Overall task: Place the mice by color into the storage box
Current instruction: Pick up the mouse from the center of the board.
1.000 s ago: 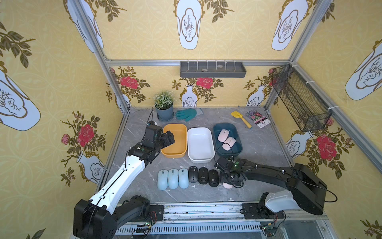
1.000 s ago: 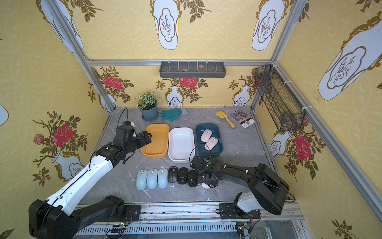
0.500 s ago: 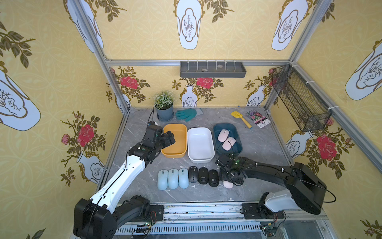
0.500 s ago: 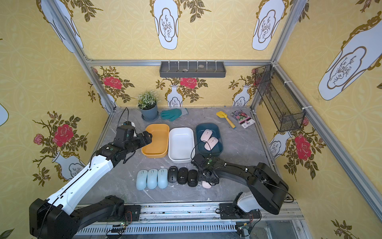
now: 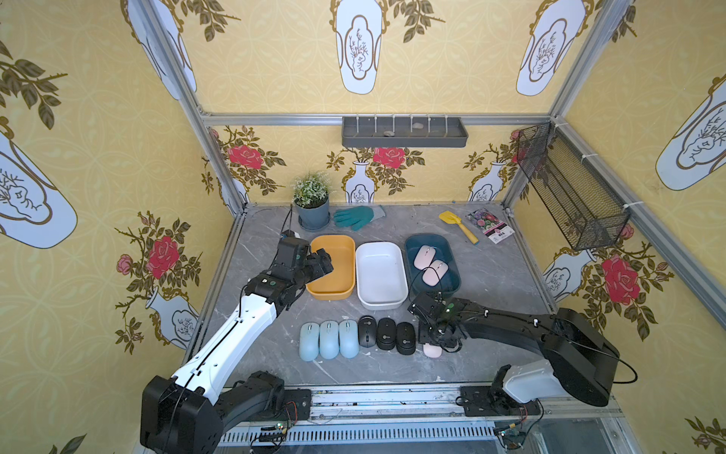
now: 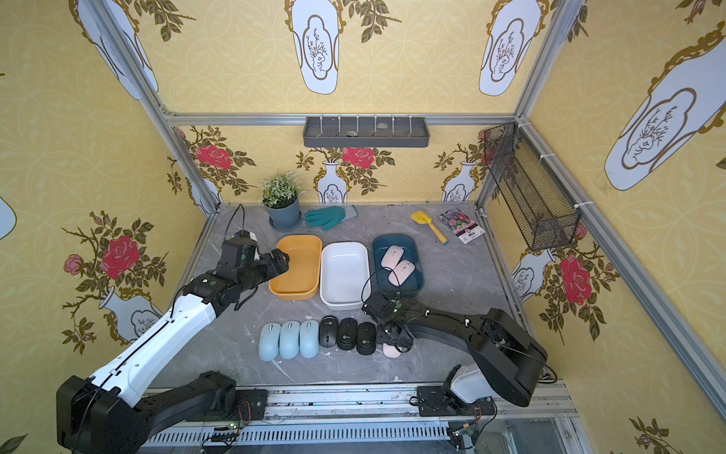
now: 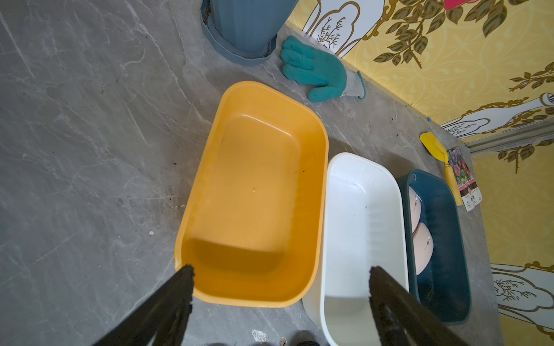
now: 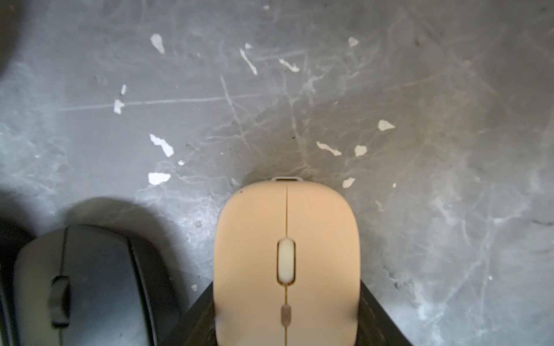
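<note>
Right gripper (image 8: pixel 286 317): jaws closed on a pale pink oval plastic mouse (image 8: pixel 286 254), dark fingers (image 8: pixel 201 317) against both flanks. The shell is smooth and matte, with a centre seam, a pale scroll wheel and a small button behind it. It sits low at the grey marble-look tabletop (image 8: pixel 299 90), just beside the end of a row of three black mice (image 5: pixel 387 334). Cannot tell whether it is lifted. Three pale blue mice (image 5: pixel 329 340) continue that row. Two more pink mice (image 5: pixel 430 265) lie in the dark teal tub (image 5: pixel 446 247). Left gripper (image 7: pixel 281 271): jaws wide apart, empty, above the near rim of the yellow tub (image 7: pixel 254 179).
</note>
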Available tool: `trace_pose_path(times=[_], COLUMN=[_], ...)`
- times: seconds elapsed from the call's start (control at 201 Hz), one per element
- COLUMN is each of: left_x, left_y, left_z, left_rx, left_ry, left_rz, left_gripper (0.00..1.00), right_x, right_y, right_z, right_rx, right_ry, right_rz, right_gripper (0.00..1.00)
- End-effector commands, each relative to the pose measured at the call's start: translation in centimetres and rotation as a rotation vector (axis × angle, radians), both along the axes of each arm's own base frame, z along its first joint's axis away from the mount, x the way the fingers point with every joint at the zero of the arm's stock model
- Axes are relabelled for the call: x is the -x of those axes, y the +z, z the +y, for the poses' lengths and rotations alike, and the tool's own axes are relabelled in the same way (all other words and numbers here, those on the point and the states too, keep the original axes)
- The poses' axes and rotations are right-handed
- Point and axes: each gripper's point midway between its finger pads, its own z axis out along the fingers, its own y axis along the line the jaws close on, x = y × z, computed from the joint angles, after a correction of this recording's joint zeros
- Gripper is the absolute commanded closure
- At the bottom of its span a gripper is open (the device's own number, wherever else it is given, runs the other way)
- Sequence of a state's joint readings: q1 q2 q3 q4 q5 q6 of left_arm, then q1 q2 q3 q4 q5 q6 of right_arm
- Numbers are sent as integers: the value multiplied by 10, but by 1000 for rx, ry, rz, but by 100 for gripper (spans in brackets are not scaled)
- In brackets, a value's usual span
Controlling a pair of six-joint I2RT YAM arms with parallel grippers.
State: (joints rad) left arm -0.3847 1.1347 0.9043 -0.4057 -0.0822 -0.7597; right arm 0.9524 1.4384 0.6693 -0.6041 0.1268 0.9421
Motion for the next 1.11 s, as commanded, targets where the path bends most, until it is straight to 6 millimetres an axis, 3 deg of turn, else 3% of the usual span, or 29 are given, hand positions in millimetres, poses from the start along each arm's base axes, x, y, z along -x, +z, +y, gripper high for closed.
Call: trace_pose_path(times=[0.0, 0.254, 0.742, 1.105], left_x=[-2, -2, -2, -2], left_y=[1, 2, 3, 3], left_z=[1, 0, 1, 1], left_rx=[-4, 5, 3, 11], left_ry=[6, 7, 14, 19], left_rz=[-5, -6, -11, -16], left_gripper=[8, 8, 8, 8], right_x=[8, -3, -28, -89], right_y=[-2, 11, 57, 115], right_z=[3, 14, 21, 15], right_rx=[-19, -60, -112, -154], right_ry=[11, 38, 54, 86], right_rz=[43, 37, -16, -123], right_gripper=[43, 44, 44, 44])
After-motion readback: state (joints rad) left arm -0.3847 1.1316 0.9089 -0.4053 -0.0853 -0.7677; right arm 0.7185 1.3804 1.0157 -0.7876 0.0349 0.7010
